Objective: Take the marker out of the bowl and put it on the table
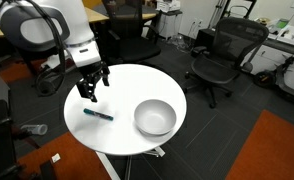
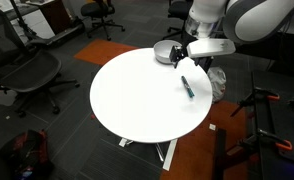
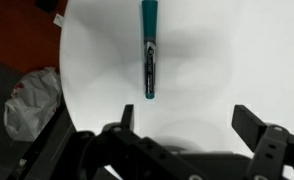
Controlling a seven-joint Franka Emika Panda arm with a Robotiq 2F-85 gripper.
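The teal-blue marker (image 1: 98, 114) lies flat on the round white table (image 1: 127, 135), outside the bowl (image 1: 155, 117). It shows in both exterior views (image 2: 187, 86) and in the wrist view (image 3: 149, 48). The bowl (image 2: 165, 52) stands empty near the table's edge. My gripper (image 1: 90, 97) hangs open and empty above the table, a short way from the marker. In the wrist view its two fingers (image 3: 187, 120) are spread apart with bare white table between them. The table also shows in an exterior view (image 2: 137, 100).
Black office chairs (image 1: 219, 60) stand around the table, another in an exterior view (image 2: 32, 75). A white plastic bag (image 3: 32, 100) lies on the floor beside the table. An orange carpet patch (image 1: 272, 150) covers part of the floor.
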